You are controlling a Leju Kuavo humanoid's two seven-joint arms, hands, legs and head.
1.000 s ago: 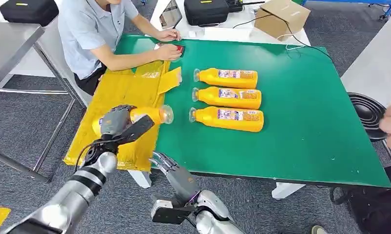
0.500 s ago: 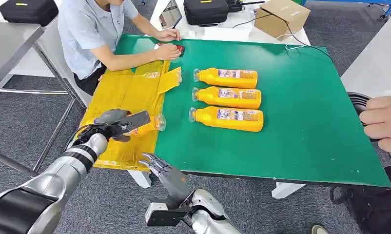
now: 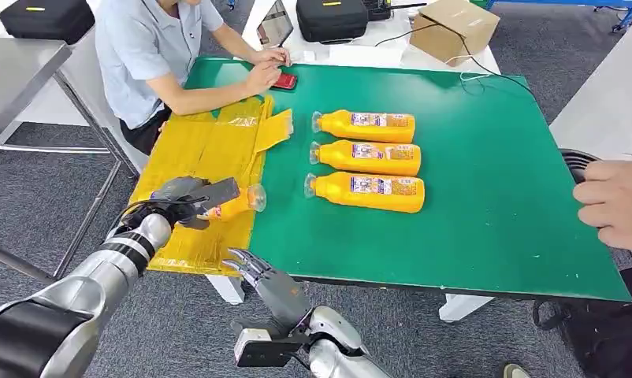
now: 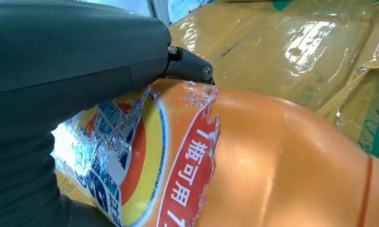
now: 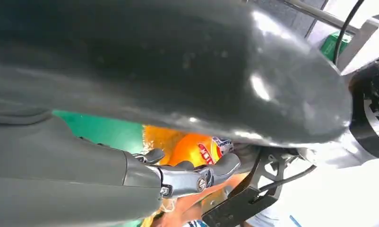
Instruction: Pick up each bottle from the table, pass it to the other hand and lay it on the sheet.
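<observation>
My left hand [image 3: 185, 198] grips 1 bottle [image 3: 236, 204], fingers wrapped round its labelled body, cap pointing toward the green table [image 3: 486, 197]. The bottle lies low over the yellow sheet [image 3: 198, 153], near its table-side edge. From the head view I cannot tell whether it rests on the sheet or hangs just above it. In the left wrist view my thumb [image 4: 83, 52] lies across the label, and the sheet shows close behind the bottle.

I judge this as the laying-down step: the bottle is in my placing hand, over the sheet. The next move calls for settling it fully flat, then easing my fingers off without rolling it, since a round bottle on crinkled plastic could roll toward the edge.

My right hand [image 3: 262, 276] hangs just off the table's near edge, fingers spread, holding nothing.

Further right, 3 bottles [image 3: 366, 160] lie side by side on the table, caps toward the sheet. The nearest one [image 3: 366, 191] looks the easiest to take next.
</observation>
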